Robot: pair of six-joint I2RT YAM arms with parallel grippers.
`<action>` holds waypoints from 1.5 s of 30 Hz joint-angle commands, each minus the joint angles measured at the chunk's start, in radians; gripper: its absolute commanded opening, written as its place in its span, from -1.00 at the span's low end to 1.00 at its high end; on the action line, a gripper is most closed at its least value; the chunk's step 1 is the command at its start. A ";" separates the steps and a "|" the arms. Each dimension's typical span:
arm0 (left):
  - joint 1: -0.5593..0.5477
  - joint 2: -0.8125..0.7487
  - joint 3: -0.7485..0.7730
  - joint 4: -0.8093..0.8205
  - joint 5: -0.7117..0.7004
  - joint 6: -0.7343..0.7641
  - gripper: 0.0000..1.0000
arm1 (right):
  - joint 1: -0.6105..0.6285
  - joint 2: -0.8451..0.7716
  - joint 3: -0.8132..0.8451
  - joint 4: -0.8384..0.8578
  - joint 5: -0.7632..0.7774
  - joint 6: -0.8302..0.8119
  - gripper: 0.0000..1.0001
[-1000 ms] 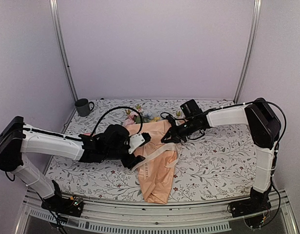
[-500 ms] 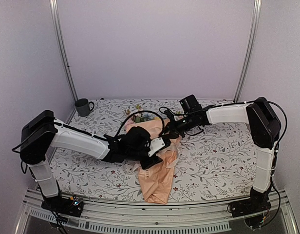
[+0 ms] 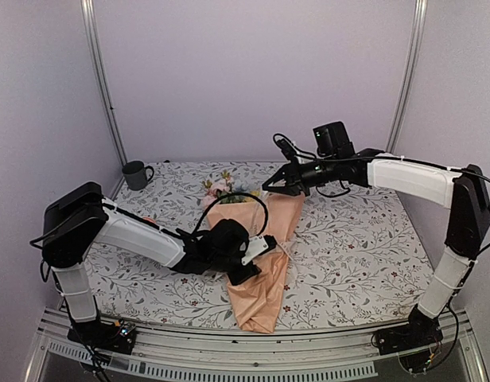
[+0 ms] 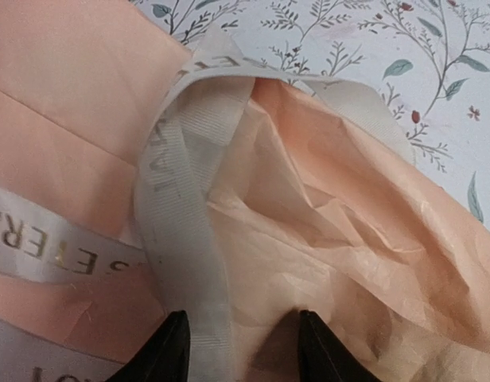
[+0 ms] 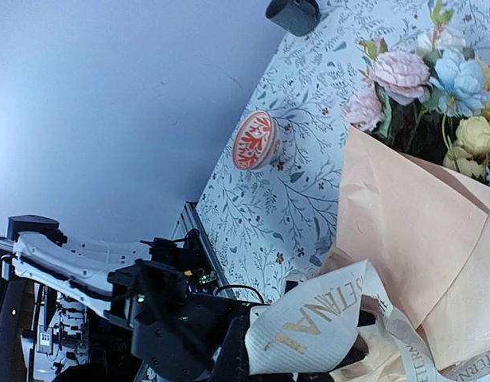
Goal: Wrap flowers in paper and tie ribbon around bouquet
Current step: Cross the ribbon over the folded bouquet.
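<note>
The bouquet lies mid-table, its flowers (image 3: 223, 188) at the far end and the peach paper (image 3: 261, 294) cone running toward the front edge. My left gripper (image 3: 259, 253) lies across the cone's middle. In its wrist view the fingertips (image 4: 167, 350) stand apart around crumpled paper (image 4: 340, 239), with the cream ribbon (image 4: 185, 199) running between them. My right gripper (image 3: 274, 184) hangs raised above the cone's top, shut on a ribbon (image 5: 324, 322) end with gold letters. Below it show pink, blue and yellow flowers (image 5: 424, 76) and paper (image 5: 404, 231).
A dark mug (image 3: 135, 173) stands at the back left corner. A red-and-white dish (image 5: 255, 140) sits on the leaf-printed cloth left of the bouquet. The left arm (image 3: 141, 237) stretches low across the table's left half. A metal rail (image 3: 229, 354) runs along the front.
My right gripper has lifted straight up with the ribbon end. My left gripper has slid right onto the cone's middle and its jaws have narrowed. The paper has kept much the same shape.
</note>
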 commanded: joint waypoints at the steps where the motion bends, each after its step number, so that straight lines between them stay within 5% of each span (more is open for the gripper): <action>1: -0.014 -0.016 -0.028 0.025 0.021 -0.006 -0.05 | -0.010 -0.128 -0.049 -0.048 -0.001 -0.009 -1.00; 11: 0.006 0.005 -0.033 0.056 0.065 -0.015 -0.05 | -0.011 -0.323 -0.162 -0.299 -0.022 -0.133 -1.00; 22: 0.034 0.015 -0.038 0.078 0.117 -0.025 -0.05 | 0.070 -0.473 -0.465 -0.327 -0.240 -0.217 -1.00; 31: 0.040 0.021 -0.036 0.081 0.132 -0.032 -0.05 | 0.169 -0.441 -0.658 -0.445 -0.035 -0.192 -1.00; 37: 0.042 0.022 -0.032 0.079 0.136 -0.032 -0.04 | 0.169 -0.361 -0.622 -0.251 -0.037 -0.116 -0.96; 42: 0.044 0.019 -0.035 0.079 0.139 -0.033 -0.04 | 0.168 -0.229 -0.543 -0.324 0.052 -0.168 -0.10; 45: 0.046 0.019 -0.037 0.084 0.146 -0.034 -0.03 | 0.163 -0.216 -0.469 -0.366 0.149 -0.187 0.23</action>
